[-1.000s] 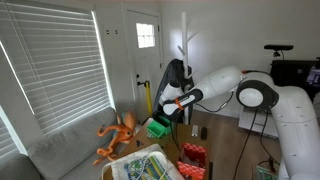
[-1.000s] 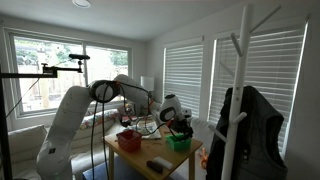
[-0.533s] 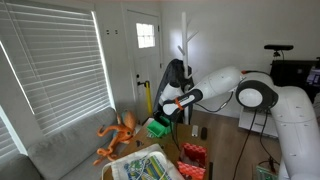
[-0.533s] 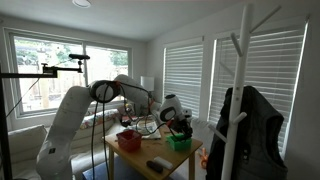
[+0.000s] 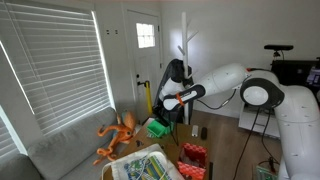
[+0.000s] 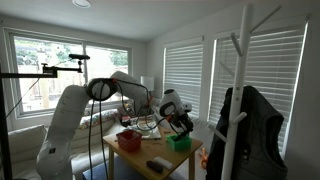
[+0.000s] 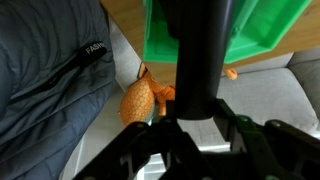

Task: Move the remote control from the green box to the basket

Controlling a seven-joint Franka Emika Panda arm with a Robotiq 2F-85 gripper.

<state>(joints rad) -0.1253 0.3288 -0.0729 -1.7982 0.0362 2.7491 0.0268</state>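
Note:
My gripper [image 5: 168,103] is shut on the black remote control [image 7: 198,50] and holds it above the bright green box [image 5: 158,128]. In the wrist view the remote runs from between the jaws up across the picture, over the green box [image 7: 265,30]. My gripper [image 7: 195,125] sits at the bottom of that view. In an exterior view my gripper [image 6: 173,104] hangs over the green box [image 6: 179,143] at the table's end. The red basket [image 5: 193,155] stands on the table beside the box; it also shows in an exterior view [image 6: 127,138].
An orange plush toy [image 5: 118,135] lies on the grey sofa [image 5: 60,150] below the box. A white bag with a colourful print lies on the table. A coat rack with a dark jacket [image 6: 240,125] stands close by. A black object [image 6: 160,163] lies on the table.
My gripper has risen from the green box with the remote in it. The box and basket have not moved.

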